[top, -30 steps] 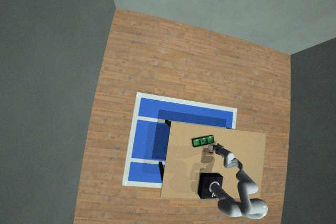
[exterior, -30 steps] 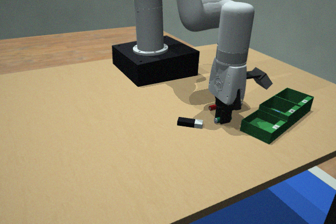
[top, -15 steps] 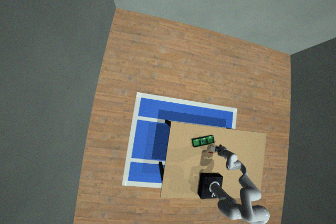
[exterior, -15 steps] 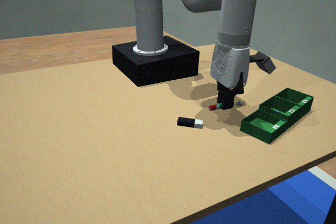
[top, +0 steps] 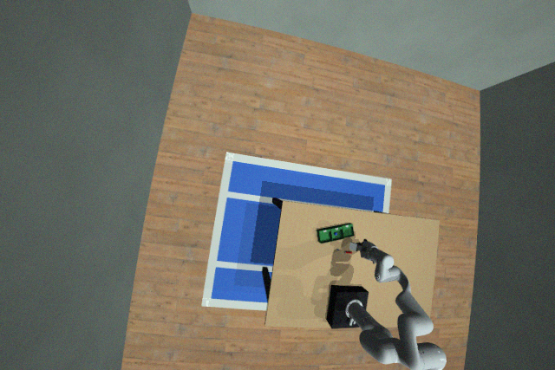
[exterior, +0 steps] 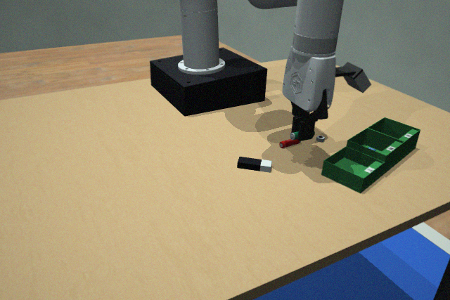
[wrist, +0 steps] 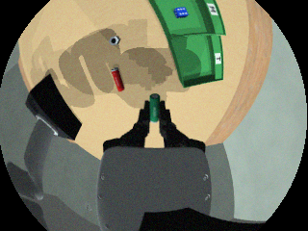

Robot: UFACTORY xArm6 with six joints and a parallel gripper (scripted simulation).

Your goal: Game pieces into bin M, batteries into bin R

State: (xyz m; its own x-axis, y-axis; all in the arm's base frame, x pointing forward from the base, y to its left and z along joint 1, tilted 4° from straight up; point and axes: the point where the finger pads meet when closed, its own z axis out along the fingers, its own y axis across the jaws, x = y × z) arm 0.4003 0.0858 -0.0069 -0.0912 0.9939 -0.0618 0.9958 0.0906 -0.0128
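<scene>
My gripper [exterior: 303, 133] is shut on a green battery [exterior: 294, 135], held a little above the table; the battery also shows between the fingertips in the wrist view [wrist: 154, 107]. A red battery [exterior: 288, 142] lies on the table just beside it and shows in the wrist view [wrist: 118, 80]. A row of three green bins [exterior: 371, 152] stands to the right, with small white labels I cannot read. A blue game piece [wrist: 181, 12] lies in the middle bin. In the top view the gripper [top: 354, 247] is just below the bins [top: 335, 230].
A black and white block [exterior: 254, 164] lies on the table left of the bins. A small grey nut [exterior: 320, 138] lies beside the gripper. The black robot base [exterior: 207, 79] stands behind. The table's front edge runs close to the bins.
</scene>
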